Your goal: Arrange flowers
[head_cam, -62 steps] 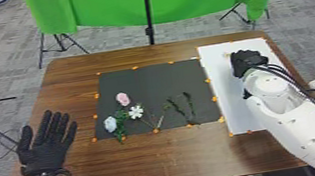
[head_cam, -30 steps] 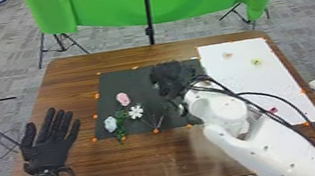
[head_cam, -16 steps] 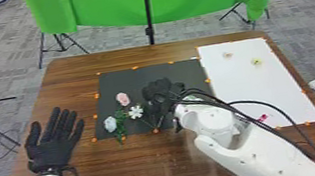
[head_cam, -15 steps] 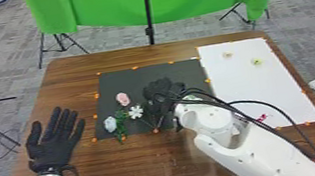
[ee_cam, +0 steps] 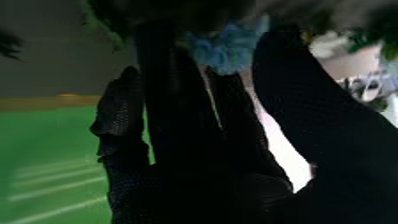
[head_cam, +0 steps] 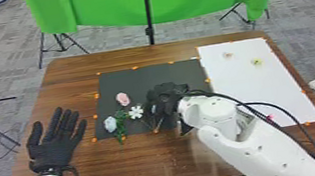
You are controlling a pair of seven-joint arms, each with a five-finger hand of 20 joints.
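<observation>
While the left robot hand (head_cam: 53,149) is spread open, the right robot hand (head_cam: 166,97), grip impossible to tell, is near the white flower (head_cam: 135,112).

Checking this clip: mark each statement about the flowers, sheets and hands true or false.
1. The left robot hand is open, left of the black rectangular mat. True.
2. The right robot hand is over the white rectangular sheet. False: it is over the black mat.
3. The oval pink flower lies on the black mat. True.
4. The pale yellow-green flower lies on the black mat. False: that flower lies on the white sheet.
</observation>
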